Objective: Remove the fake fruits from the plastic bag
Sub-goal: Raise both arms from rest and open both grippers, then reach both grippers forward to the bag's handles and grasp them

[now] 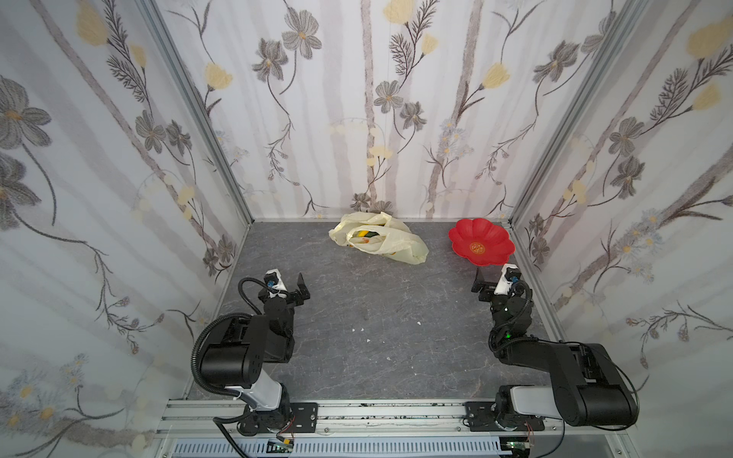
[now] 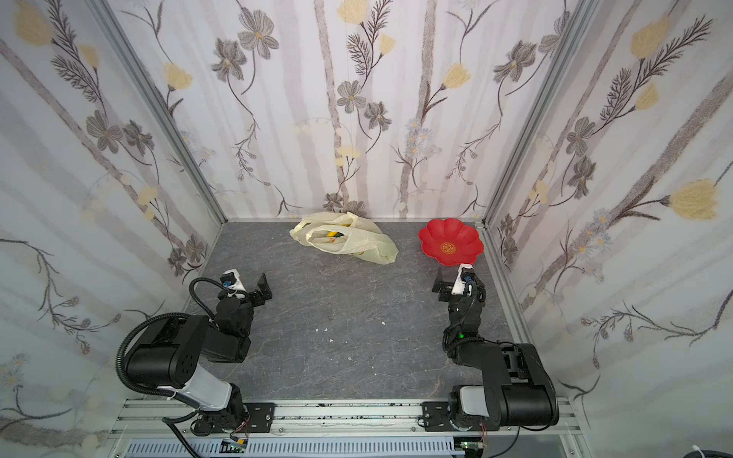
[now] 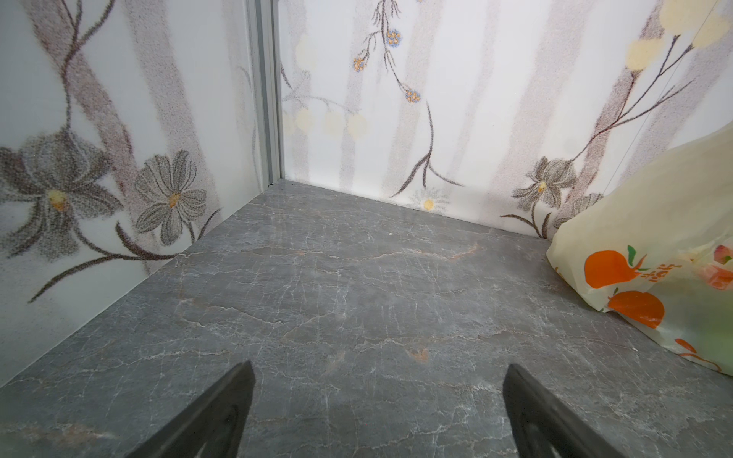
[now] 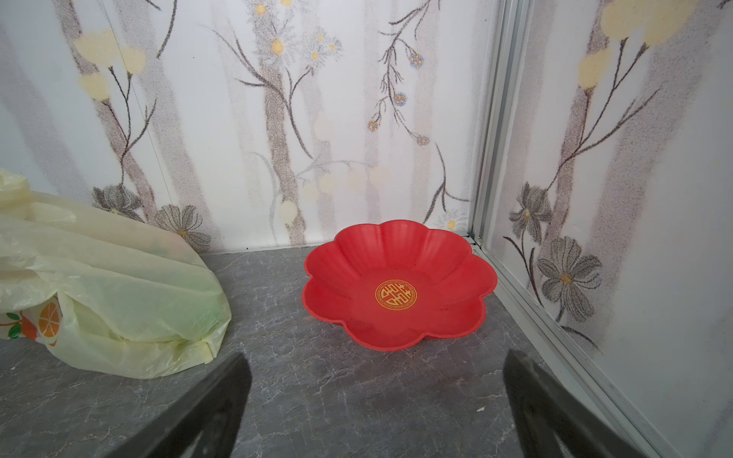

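**Fruits sitting in the bag, both arms standing off**

The plastic bag (image 1: 378, 238) is lying crumpled at the back of the desk (image 1: 377, 325), close to the rear wall, w/ the red plate (image 1: 481, 241) near it on the right, not touching. In both top views its mouth is gaping upward. The fake fruits (image 1: 364, 234) are showing inside as yellow and green patches, but I can't tell which pieces. None is lying out on the desk or plate.

The left end effector (image 3: 378, 372) and the right end effector (image 4: 377, 357) are both hanging w/ jaws spread wide, holding nothing, well apart from the bag.

Handling, as I'm judging it: the film is looking thin, soft and slippery — it'll likely slide and collapse rather than stay put. So one arm is prob. needing to pinch the mouth rim or a handle loop while the other is reaching in. The fruits are prob. light, hard and glossy — round ones may squirt out of a pinch, so grip across the middle.
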Available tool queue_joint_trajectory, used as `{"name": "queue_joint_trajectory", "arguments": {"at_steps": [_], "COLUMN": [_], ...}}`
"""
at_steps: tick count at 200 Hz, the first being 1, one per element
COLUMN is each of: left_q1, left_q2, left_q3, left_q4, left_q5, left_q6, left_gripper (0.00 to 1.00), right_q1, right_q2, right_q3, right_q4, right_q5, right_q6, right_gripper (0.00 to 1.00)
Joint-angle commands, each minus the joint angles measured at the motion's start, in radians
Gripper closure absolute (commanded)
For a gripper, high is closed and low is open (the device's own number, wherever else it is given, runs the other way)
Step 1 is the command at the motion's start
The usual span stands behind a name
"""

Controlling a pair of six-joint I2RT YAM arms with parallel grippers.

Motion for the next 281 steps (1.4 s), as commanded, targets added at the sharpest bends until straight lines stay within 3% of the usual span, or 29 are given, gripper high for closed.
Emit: {"name": "queue_joint_trajectory", "arguments": {"at_steps": [1, 27, 57, 87, 122, 140, 158, 175, 226, 251, 281], "left_q1": [0.0, -0.003, -0.01, -0.01, -0.008, -0.004, 0.001, 0.013, -0.002, -0.133, -0.281], "left_q2": [-0.006, -0.059, -0.219, -0.443, -0.596, -0.632, -0.664, -0.698, -0.646, -0.651, -0.564], "left_q3": [0.0, -0.02, -0.063, 0.006, 0.131, 0.205, 0.21, 0.153, 0.239, 0.311, 0.437], "left_q4": [0.023, 0.021, -0.03, -0.351, -0.683, -0.839, -0.922, -0.878, -0.854, -0.93, -1.032], "left_q5": [0.033, 0.076, 0.049, 0.014, 0.034, 0.114, 0.156, 0.17, 0.348, 0.217, 0.038], "left_q6": [0.011, 0.032, 0.033, -0.059, -0.389, -0.492, -0.622, -0.783, -0.622, -0.459, -0.26], "left_gripper": [0.0, 0.0, 0.0, 0.0, 0.0, 0.0, 0.0, 0.0, 0.0, 0.0, 0.0], "right_q1": [0.001, 0.001, 0.004, 0.01, 0.016, 0.016, 0.014, 0.006, 0.0, 0.041, 0.164], "right_q2": [0.0, -0.004, -0.045, -0.18, -0.388, -0.515, -0.619, -0.684, -0.709, -0.712, -0.707], "right_q3": [0.0, -0.013, -0.048, -0.016, 0.026, 0.064, 0.102, 0.117, 0.179, 0.188, 0.219], "right_q4": [0.035, 0.056, 0.09, -0.089, -0.323, -0.47, -0.631, -0.719, -0.874, -0.911, -0.962], "right_q5": [0.01, -0.009, -0.033, -0.003, -0.016, -0.031, -0.001, 0.003, -0.227, -0.264, -0.174], "right_q6": [-0.002, -0.009, -0.021, -0.022, 0.071, 0.163, 0.323, 0.419, 0.477, 0.491, 0.452], "right_gripper": [0.0, 0.0, 0.0, 0.0, 0.0, 0.0, 0.0, 0.0, 0.0, 0.0, 0.0]}}
